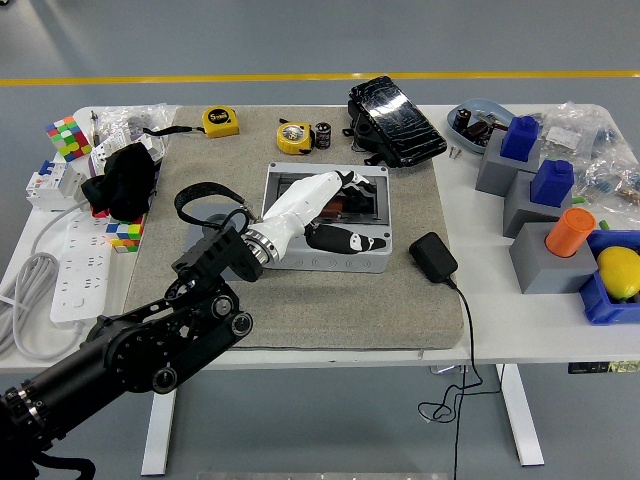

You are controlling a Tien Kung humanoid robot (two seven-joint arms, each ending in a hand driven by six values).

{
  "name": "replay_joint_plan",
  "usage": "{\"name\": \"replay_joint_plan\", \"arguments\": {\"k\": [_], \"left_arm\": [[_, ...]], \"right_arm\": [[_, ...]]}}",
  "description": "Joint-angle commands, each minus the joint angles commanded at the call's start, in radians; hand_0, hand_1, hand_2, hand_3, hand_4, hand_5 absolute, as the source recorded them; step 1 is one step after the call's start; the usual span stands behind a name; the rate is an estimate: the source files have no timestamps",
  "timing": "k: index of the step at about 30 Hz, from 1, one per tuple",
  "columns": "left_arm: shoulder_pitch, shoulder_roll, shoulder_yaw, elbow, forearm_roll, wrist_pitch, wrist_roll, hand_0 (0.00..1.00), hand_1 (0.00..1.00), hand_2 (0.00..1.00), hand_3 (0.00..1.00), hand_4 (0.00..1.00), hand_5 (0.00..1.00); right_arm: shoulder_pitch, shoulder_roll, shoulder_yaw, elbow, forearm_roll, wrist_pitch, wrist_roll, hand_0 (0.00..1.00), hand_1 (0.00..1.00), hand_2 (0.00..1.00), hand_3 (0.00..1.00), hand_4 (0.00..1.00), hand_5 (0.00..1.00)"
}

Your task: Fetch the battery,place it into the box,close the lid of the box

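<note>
The grey box point(330, 262) stands with its clear lid down in the middle of the grey mat. A dark glossy object lies behind the box's far right corner. A red-brown cylinder, apparently the battery point(347, 205), lies inside the box and is partly hidden by my hand. My left hand point(356, 212), white with dark fingertips, hovers over the box lid. Its fingers are spread and relaxed, the thumb point(350, 241) lies over the near rim, and it holds nothing. My right arm is out of view.
A small black cylinder point(322, 135) and two yellow tape measures point(221, 121) lie behind the box. A black adapter point(433, 257) with its cable lies to the right of the box. Grey blocks with blue and orange pieces point(545, 200) stand at the right. A power strip point(72, 270) and cubes lie at the left.
</note>
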Motion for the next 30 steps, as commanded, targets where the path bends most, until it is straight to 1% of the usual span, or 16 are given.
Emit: {"name": "replay_joint_plan", "arguments": {"k": [4, 6, 7, 8, 10, 12, 13, 14, 16, 19, 20, 22, 25, 26, 27, 30], "left_arm": [[0.037, 0.011, -0.062, -0.059, -0.017, 0.01, -0.022, 0.701, 0.692, 0.676, 0.694, 0.994, 0.368], [0.066, 0.017, -0.102, -0.09, -0.056, 0.024, -0.052, 0.701, 0.692, 0.676, 0.694, 0.994, 0.368], [0.08, 0.02, -0.121, -0.102, -0.085, 0.031, -0.069, 0.701, 0.692, 0.676, 0.694, 0.994, 0.368], [0.095, 0.023, -0.14, -0.113, -0.117, 0.038, -0.087, 0.693, 0.687, 0.662, 0.669, 0.994, 0.366], [0.122, 0.025, -0.179, -0.127, -0.188, 0.047, -0.119, 0.693, 0.687, 0.662, 0.669, 0.994, 0.366], [0.16, 0.026, -0.233, -0.139, -0.279, 0.048, -0.16, 0.693, 0.687, 0.662, 0.669, 0.994, 0.366], [0.176, 0.027, -0.256, -0.142, -0.318, 0.049, -0.173, 0.693, 0.687, 0.662, 0.669, 0.994, 0.366], [0.189, 0.027, -0.278, -0.145, -0.357, 0.05, -0.182, 0.64, 0.658, 0.622, 0.643, 0.98, 0.345], [0.221, 0.03, -0.331, -0.15, -0.444, 0.051, -0.201, 0.64, 0.658, 0.622, 0.643, 0.98, 0.345], [0.253, 0.036, -0.39, -0.154, -0.528, 0.053, -0.218, 0.64, 0.658, 0.622, 0.643, 0.98, 0.345], [0.265, 0.04, -0.411, -0.155, -0.561, 0.051, -0.225, 0.64, 0.643, 0.593, 0.626, 0.98, 0.346], [0.285, 0.046, -0.448, -0.156, -0.612, 0.049, -0.237, 0.64, 0.643, 0.593, 0.626, 0.98, 0.346], [0.309, 0.053, -0.493, -0.157, -0.651, 0.046, -0.239, 0.64, 0.643, 0.593, 0.626, 0.98, 0.346], [0.316, 0.054, -0.505, -0.156, -0.66, 0.045, -0.237, 0.611, 0.631, 0.574, 0.618, 0.973, 0.34], [0.325, 0.056, -0.522, -0.155, -0.67, 0.042, -0.234, 0.611, 0.631, 0.574, 0.618, 0.973, 0.34], [0.344, 0.06, -0.547, -0.153, -0.687, 0.032, -0.224, 0.611, 0.631, 0.574, 0.618, 0.973, 0.34]], "right_arm": [[0.002, -0.001, -0.005, 0.0, 0.001, 0.001, 0.0, 0.57, 0.596, 0.571, 0.545, 0.924, 0.479], [0.004, -0.001, -0.007, 0.0, 0.002, 0.001, -0.001, 0.57, 0.596, 0.571, 0.545, 0.924, 0.479], [0.004, -0.002, -0.008, 0.0, 0.003, 0.002, -0.001, 0.57, 0.596, 0.571, 0.545, 0.924, 0.479], [0.005, -0.003, -0.008, 0.0, 0.002, 0.002, -0.001, 0.57, 0.596, 0.571, 0.545, 0.924, 0.478], [0.006, -0.005, -0.01, 0.0, 0.004, 0.002, -0.001, 0.57, 0.596, 0.571, 0.545, 0.924, 0.478], [0.006, -0.007, -0.01, -0.001, 0.004, 0.001, -0.002, 0.57, 0.596, 0.571, 0.545, 0.924, 0.478], [0.006, -0.008, -0.011, -0.001, 0.005, 0.001, -0.002, 0.57, 0.596, 0.571, 0.545, 0.924, 0.478], [0.007, -0.008, -0.012, -0.001, 0.005, 0.001, -0.002, 0.569, 0.596, 0.571, 0.545, 0.924, 0.478], [0.006, -0.009, -0.014, -0.002, 0.007, 0.001, -0.002, 0.569, 0.596, 0.571, 0.545, 0.924, 0.478], [0.004, -0.01, -0.014, -0.003, 0.007, 0.001, -0.003, 0.569, 0.596, 0.571, 0.545, 0.924, 0.478], [0.004, -0.01, -0.015, -0.003, 0.007, 0.0, -0.003, 0.568, 0.596, 0.571, 0.544, 0.924, 0.478], [0.001, -0.01, -0.013, -0.003, 0.005, 0.0, -0.003, 0.568, 0.596, 0.571, 0.544, 0.924, 0.478], [-0.003, -0.009, -0.01, -0.003, 0.002, -0.002, -0.003, 0.568, 0.596, 0.571, 0.544, 0.924, 0.478], [-0.004, -0.009, -0.009, -0.003, 0.002, -0.002, -0.004, 0.567, 0.595, 0.571, 0.545, 0.924, 0.477], [-0.005, -0.008, -0.006, -0.004, 0.0, -0.002, -0.004, 0.567, 0.595, 0.571, 0.545, 0.924, 0.477], [-0.007, -0.006, 0.002, -0.004, -0.001, -0.003, -0.005, 0.567, 0.595, 0.571, 0.545, 0.924, 0.477]]}}
